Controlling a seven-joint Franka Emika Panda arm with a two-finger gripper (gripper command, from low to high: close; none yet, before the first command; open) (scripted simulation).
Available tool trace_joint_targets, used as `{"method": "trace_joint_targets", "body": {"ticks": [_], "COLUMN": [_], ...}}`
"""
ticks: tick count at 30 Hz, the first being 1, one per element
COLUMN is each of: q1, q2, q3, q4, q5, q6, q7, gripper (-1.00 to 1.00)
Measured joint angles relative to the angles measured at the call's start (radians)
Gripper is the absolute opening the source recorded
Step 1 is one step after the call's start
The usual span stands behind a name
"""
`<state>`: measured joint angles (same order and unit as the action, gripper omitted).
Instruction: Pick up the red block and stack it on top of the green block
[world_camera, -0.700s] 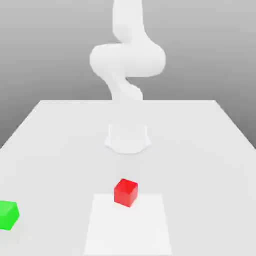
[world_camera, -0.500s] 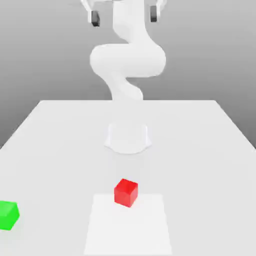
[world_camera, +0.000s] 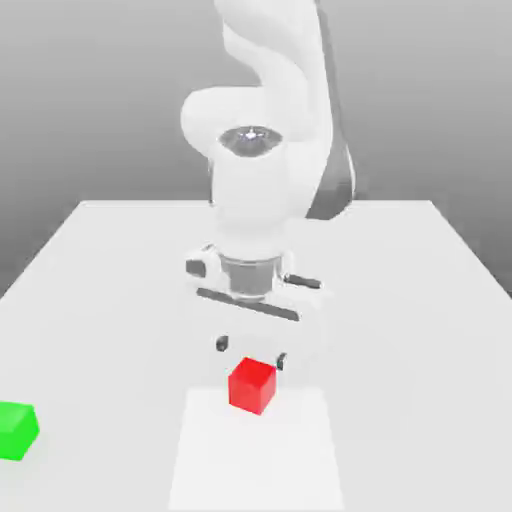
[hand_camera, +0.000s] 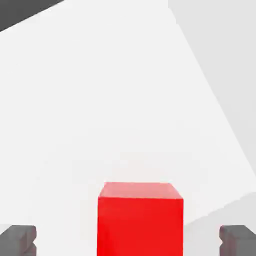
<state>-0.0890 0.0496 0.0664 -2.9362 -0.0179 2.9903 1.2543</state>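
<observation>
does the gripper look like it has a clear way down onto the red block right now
Probably yes. The gripper hangs open just above the red block, and in the hand view the block sits between the two fingertips with nothing between them.

1. the fingers (world_camera: 251, 352) stand spread wide just above the red block (world_camera: 251, 386), with a gap on either side of it.
2. bare tabletop (world_camera: 400, 300) surrounds the red block on all sides.
3. the green block (world_camera: 17, 430) sits well apart at the lower left of the frame.
</observation>
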Motion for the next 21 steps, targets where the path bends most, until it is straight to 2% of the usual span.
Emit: {"method": "trace_joint_targets", "body": {"ticks": [2,3,10,18,21], "q1": [0.023,0.033,0.036,0.028,-0.021], "q2": [0.076,0.107,0.112,-0.149,-0.138], "q3": [-0.03,-0.041,-0.044,-0.016,-0.063], "q4": [0.008,0.012,0.012,-0.025,0.048], "q5": [-0.026,-0.033,-0.038,0.035,0.019], "q6": [0.065,0.091,0.097,-0.127,-0.191], "q7": [0.021,0.027,0.031,-0.02,-0.047], "gripper": [0.0,-1.0,-1.0,-1.0,-1.0]}}
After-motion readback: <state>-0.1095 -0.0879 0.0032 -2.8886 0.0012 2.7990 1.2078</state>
